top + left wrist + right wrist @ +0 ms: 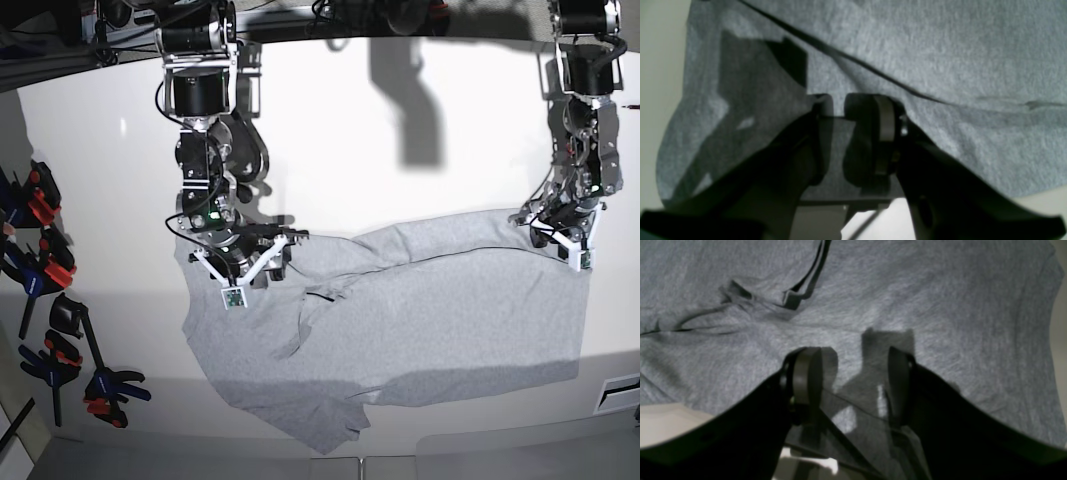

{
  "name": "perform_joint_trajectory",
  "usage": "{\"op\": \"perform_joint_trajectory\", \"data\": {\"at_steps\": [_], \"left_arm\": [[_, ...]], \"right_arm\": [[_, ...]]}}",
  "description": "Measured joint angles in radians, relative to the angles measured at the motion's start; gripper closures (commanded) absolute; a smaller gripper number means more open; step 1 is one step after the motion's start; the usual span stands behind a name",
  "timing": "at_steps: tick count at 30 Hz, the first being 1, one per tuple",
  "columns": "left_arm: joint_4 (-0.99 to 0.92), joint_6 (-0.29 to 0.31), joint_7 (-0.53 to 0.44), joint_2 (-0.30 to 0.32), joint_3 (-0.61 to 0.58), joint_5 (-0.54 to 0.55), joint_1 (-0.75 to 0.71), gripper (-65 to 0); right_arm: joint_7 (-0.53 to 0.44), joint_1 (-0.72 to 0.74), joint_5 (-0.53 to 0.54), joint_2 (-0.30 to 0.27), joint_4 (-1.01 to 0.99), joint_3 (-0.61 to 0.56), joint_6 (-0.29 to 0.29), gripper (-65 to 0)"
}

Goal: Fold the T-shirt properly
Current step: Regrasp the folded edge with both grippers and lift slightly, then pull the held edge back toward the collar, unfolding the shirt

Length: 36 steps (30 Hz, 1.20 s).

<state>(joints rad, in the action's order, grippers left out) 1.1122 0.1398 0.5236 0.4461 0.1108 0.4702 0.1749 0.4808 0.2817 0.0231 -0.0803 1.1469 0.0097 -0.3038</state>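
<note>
A big grey T-shirt (400,320) lies spread out on a white table (400,180). It is not flat. It has bumps and folds, and one long dark line runs across it where one layer lies over another. One corner hangs down toward the front edge of the table.

The right gripper (262,262) is over the shirt's left part in the base view, near the top edge of the cloth. In the right wrist view (853,373), its two fingers (806,373) are spread apart. You can see grey cloth between them. Nothing is pinched there. A crumpled fold with a dark edge lies just past the fingers.

The left gripper (560,235) is at the far top corner of the shirt on the other side. In the left wrist view (838,113), its two fingers (885,126) are close, with only a small gap. Shirt cloth shows in that gap and all around the tips. I cannot tell if the fingers are pinching the cloth or just sitting over it.

Some red, blue and black clamps (45,300) lie at the left side of the table, well apart from the shirt.
</note>
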Motion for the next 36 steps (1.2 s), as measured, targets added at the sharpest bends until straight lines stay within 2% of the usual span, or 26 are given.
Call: {"op": "perform_joint_trajectory", "data": {"at_steps": [7,12,16,22,26,28,36], "left_arm": [[0.0,0.0,0.0,0.0,0.0,0.005,0.0,-18.1],[0.0,0.0,0.0,0.0,0.0,0.027,0.0,-18.1],[0.0,0.0,-0.073,0.0,0.0,0.027,-0.003,-18.1],[0.0,0.0,-0.083,-0.002,0.0,0.026,-0.009,-18.1],[0.0,0.0,-0.082,-0.002,0.0,-0.034,-0.027,-18.1],[0.0,0.002,-0.103,-0.003,0.0,-0.06,-0.045,-18.1],[0.004,0.007,-0.13,0.0,0.001,-0.172,-0.086,-18.1]], "right_arm": [[-0.002,0.0,0.0,0.0,0.0,0.0,0.0,-29.5],[-0.038,0.0,0.0,0.0,0.0,0.0,0.0,-29.5],[-0.046,0.0,0.0,0.0,0.0,0.0,0.0,-29.5],[-0.023,-0.001,-0.01,0.0,0.0,0.0,0.0,-29.5],[0.009,0.001,-0.053,-0.003,-0.013,0.001,0.0,-29.5],[0.064,0.0,-0.049,-0.018,-0.018,0.0,0.0,-29.5],[0.086,-0.01,-0.04,-0.153,-0.019,0.0,0.0,-29.5]]}}
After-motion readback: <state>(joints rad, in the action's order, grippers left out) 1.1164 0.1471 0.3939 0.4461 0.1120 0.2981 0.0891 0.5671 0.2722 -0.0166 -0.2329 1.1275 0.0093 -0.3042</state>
